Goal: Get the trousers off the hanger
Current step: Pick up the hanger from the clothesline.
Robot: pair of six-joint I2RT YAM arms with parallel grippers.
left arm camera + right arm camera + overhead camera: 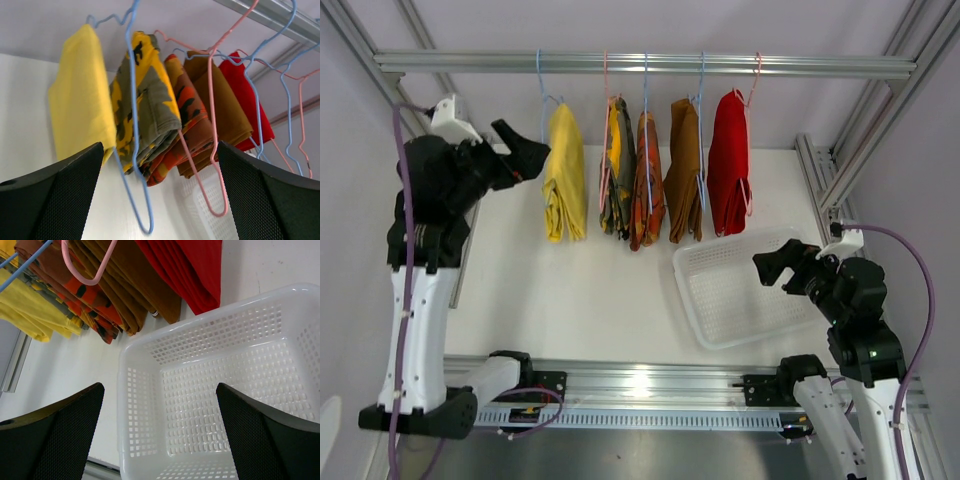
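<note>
While the five folded pairs of trousers are all hanging on thin wire hangers from the silver metal rail (pixel 640 64) above the back of the white counter (pixel 570 290), the left end effector (pixel 528 152) is hovering high up just beside the plain yellow cloth pair (pixel 564 175), its fingers spread wide and gripping nothing. It seems to be lining up on that yellow pair, the leftmost in the row. The grey-green and yellow camouflage pair (pixel 618 170), the orange-red patterned pair (pixel 647 185), the plain brown pair (pixel 684 170) and the plain red pair (pixel 728 165) are hanging to its right in that order. The step is calling for a grasp on the thick folded cloth well below the hanger's bar, since the left wrist view is showing a light-blue wire hanger (pixel 134 150) running down between the fingers, close against the yellow and camouflage pairs. Closing on that wire, or catching the camouflage cloth along with the yellow, is the main risk. The hanger is probably going to swing on the rail, so a slow pull that is sliding the cloth off one end of the bar is looking safer than a straight tug downwards. The right end effector (pixel 772 268) is waiting over the white mesh plastic basket (pixel 735 290), jaws wide apart and empty, near the red pair.
</note>
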